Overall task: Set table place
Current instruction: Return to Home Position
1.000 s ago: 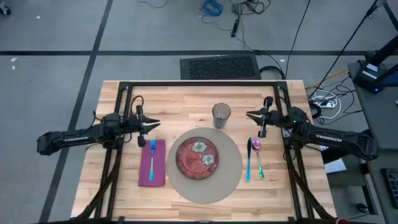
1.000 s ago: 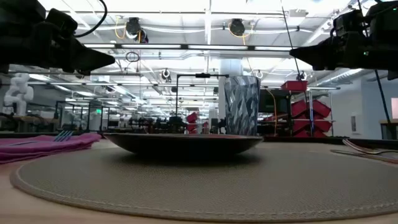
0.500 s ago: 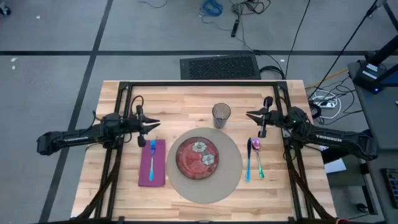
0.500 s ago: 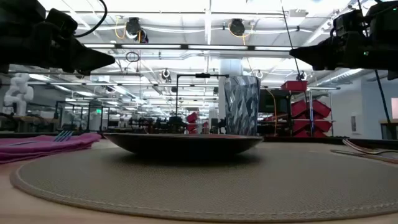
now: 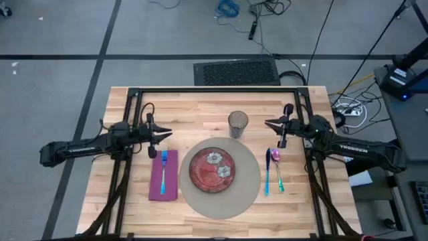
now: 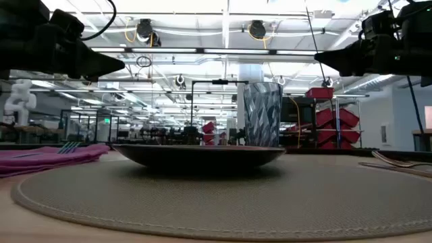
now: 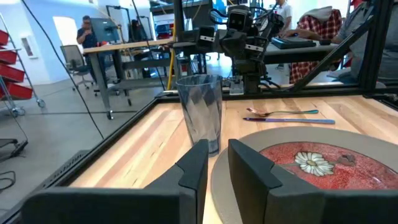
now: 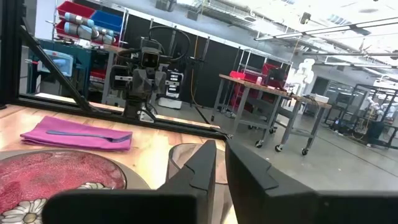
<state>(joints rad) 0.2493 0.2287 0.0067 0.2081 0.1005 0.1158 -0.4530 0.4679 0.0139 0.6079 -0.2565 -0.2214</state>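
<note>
High view puts the table (image 5: 194, 110) square in the middle, with 1 arm reaching in from each side, both held above the far half of the wood.

At the left, the left gripper (image 5: 167, 134) hovers above bare planks just beyond the purple napkin (image 5: 171, 184). Its fingers are drawn almost together with only a thin slit between them, and nothing is in them. A blue fork (image 5: 162, 169) lies along the napkin. In the centre, a round beige mat (image 5: 244, 194) carries a red plate (image 5: 212, 169), and a clear cup (image 5: 238, 123) stands upright just beyond the mat's far edge. Right of the plate, a blue knife (image 5: 267, 175) and a second utensil with a pink bowl (image 5: 277, 167) lie side by side, near the mat's right rim. Farther right, the right gripper (image 5: 269, 124) hangs above the wood beyond the 2 utensils, pinched nearly closed and empty.

The setting looks complete, so the step in hand appears to be the retreat to rest. The next move calls for no grasp. Each arm probably needs only to pull back toward its own side, staying high enough to miss the cup and cutlery.
</note>
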